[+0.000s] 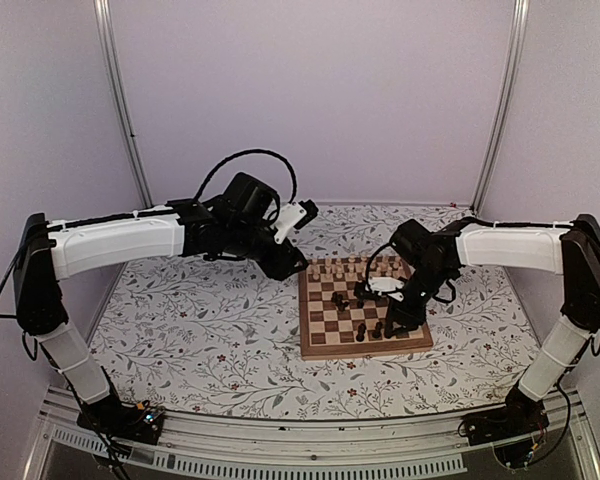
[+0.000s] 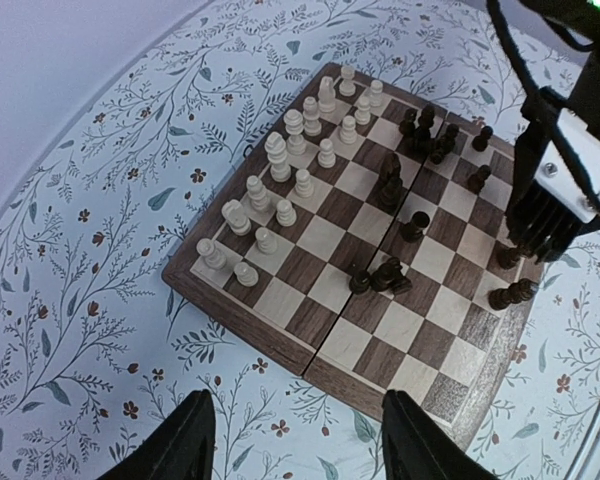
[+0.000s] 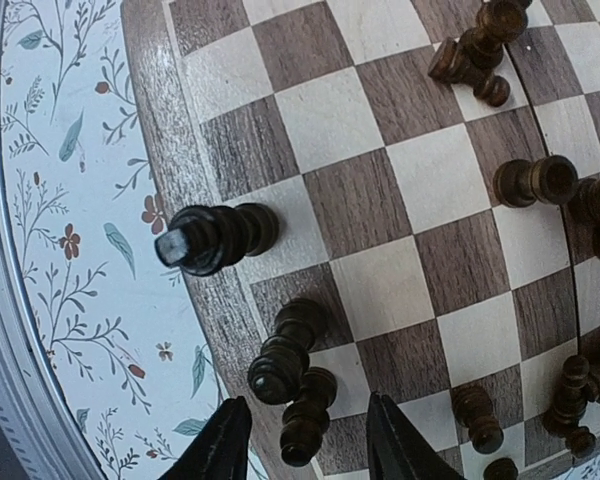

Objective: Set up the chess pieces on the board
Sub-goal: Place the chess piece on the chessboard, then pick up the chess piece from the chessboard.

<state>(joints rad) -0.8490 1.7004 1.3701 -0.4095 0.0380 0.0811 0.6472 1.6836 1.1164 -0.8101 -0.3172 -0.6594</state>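
Note:
The board (image 1: 320, 345) lies right of the table's middle. Pale pieces (image 2: 280, 190) stand in two rows along its far edge; they also show in the top view (image 1: 338, 270). Dark pieces (image 2: 385, 275) are scattered over the other half, some lying down. My left gripper (image 2: 298, 398) is open and empty, above the cloth just off the board's left edge (image 1: 294, 266). My right gripper (image 3: 305, 403) is open low over the board's near right corner (image 1: 398, 322). A dark piece (image 3: 308, 430) stands between its fingers, with two more dark pieces (image 3: 285, 350) beside it.
The floral cloth (image 1: 200, 320) covers the table around the board. The right arm's wrist (image 2: 565, 170) hangs over the board's right side. A metal rail (image 1: 310, 445) runs along the near edge.

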